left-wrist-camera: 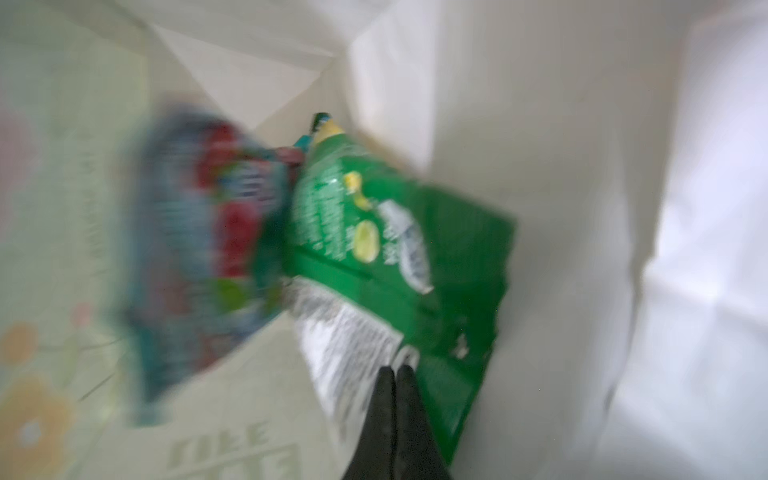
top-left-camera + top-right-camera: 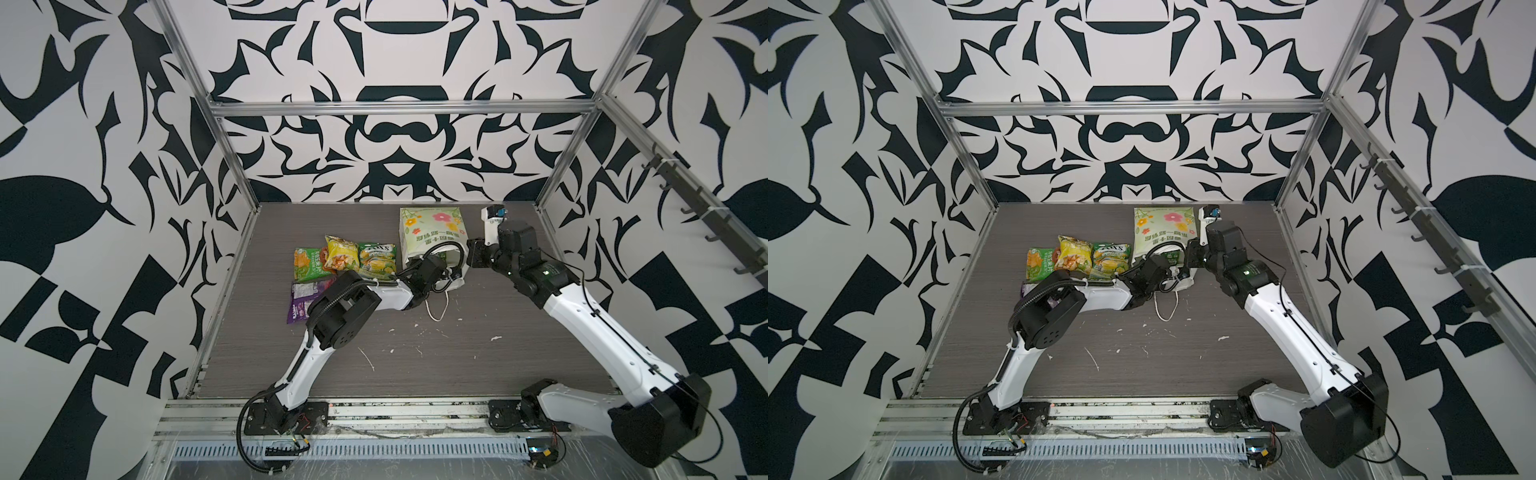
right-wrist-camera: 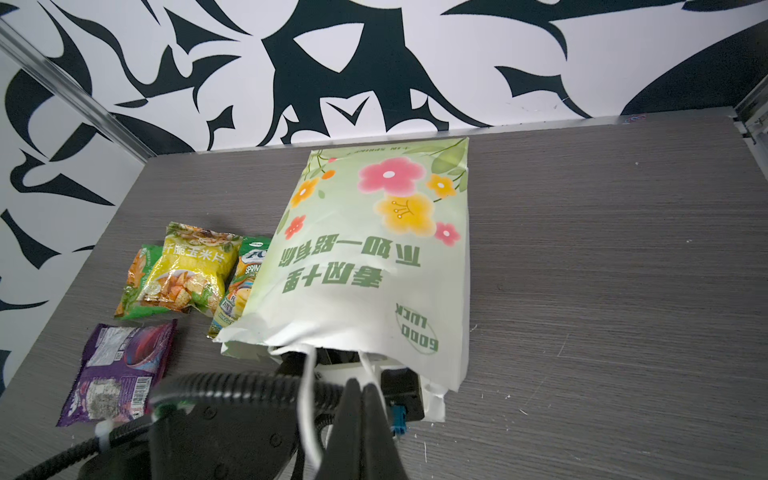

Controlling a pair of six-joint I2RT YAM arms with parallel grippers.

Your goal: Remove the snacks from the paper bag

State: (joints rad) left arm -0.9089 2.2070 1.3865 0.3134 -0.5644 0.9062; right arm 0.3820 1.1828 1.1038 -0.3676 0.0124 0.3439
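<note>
In both top views a flower-printed paper bag point(image 2: 430, 232) lies on its side at the upper centre of the grey desk point(image 2: 457, 365), its mouth toward the lower edge of the frame. Four snacks lie just left of it: an orange-green packet point(image 2: 306, 264), a yellow packet point(image 2: 341, 254), a FOX'S packet point(image 2: 376, 261) and, below them, a purple packet point(image 2: 303, 299). The left arm point(image 2: 390, 297) reaches into the bag's mouth, hiding its jaws. The right arm point(image 2: 582, 316) meets the mouth from the right.

The left wrist view, blurred, looks inside the bag. The left jaws are closed on nothing, in front of a green packet point(image 1: 395, 232). A teal-red packet point(image 1: 208, 232) leans against it.

In the right wrist view the right jaws are pressed together just before the bag's mouth, beside a white cord handle point(image 3: 305, 386). They do not pinch the cord.

Risks: a shallow pinch may slip off the crinkly seal. If nothing anchors the light bag, it may slide along with the packet. The cord could also snag the left arm.
</note>
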